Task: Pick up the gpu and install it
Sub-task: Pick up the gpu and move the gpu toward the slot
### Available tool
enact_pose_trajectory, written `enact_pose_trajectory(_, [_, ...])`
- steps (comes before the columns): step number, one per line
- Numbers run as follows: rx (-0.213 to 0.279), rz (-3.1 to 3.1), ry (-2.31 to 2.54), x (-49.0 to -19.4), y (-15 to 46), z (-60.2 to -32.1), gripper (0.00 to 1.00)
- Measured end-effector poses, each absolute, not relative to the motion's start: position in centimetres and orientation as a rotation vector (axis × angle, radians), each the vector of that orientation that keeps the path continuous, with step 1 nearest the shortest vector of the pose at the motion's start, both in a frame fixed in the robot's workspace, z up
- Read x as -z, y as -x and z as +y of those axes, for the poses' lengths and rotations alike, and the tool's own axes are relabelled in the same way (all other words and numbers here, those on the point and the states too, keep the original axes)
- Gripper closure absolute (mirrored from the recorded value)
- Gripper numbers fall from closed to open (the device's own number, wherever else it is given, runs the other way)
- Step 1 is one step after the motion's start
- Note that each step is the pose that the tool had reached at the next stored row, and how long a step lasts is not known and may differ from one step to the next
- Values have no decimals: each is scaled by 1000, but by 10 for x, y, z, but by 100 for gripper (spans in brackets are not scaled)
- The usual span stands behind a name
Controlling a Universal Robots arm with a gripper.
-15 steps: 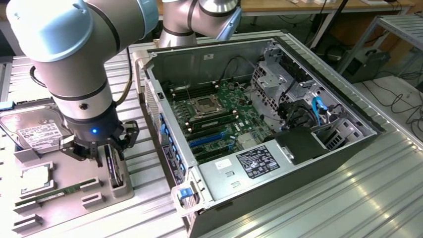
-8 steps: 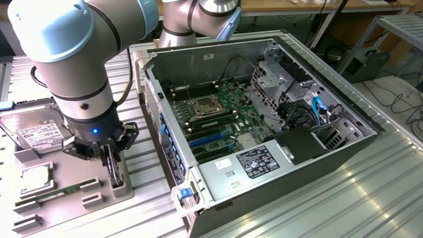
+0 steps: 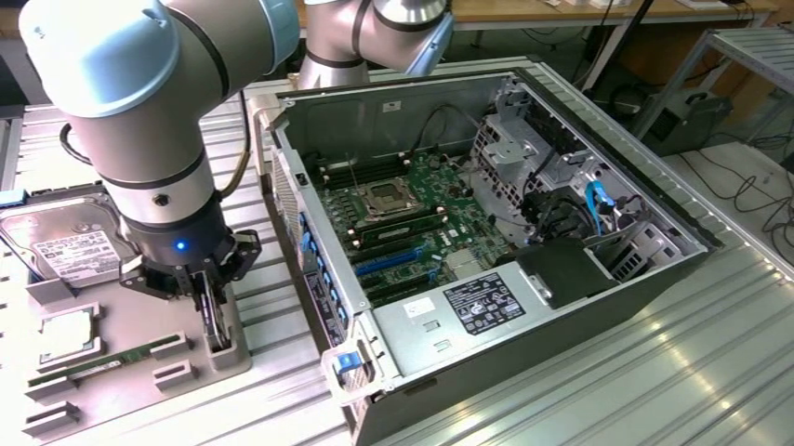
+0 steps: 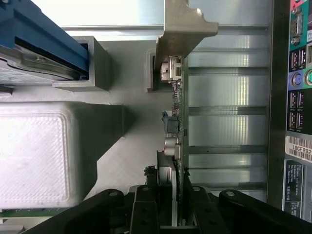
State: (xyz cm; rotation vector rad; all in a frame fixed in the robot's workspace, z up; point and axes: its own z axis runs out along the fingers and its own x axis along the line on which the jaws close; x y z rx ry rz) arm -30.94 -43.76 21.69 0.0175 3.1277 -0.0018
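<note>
Jaws tight on edge of upright gpu (image 4: 180,122), computer case (image 3: 496,381) close alongside.

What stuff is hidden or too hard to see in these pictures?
Graphics card: the wrist view sees it edge-on, so its flat faces stay hidden; in the exterior view the gripper covers most of it.
Hard drive: exterior view, partly behind the arm.
Label inside the computer: exterior view, print too small to read.
</note>
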Motion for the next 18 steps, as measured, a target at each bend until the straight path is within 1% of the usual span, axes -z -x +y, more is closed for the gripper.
enact_pose_trajectory(18, [2,3128,-18,-219,309,-438,72])
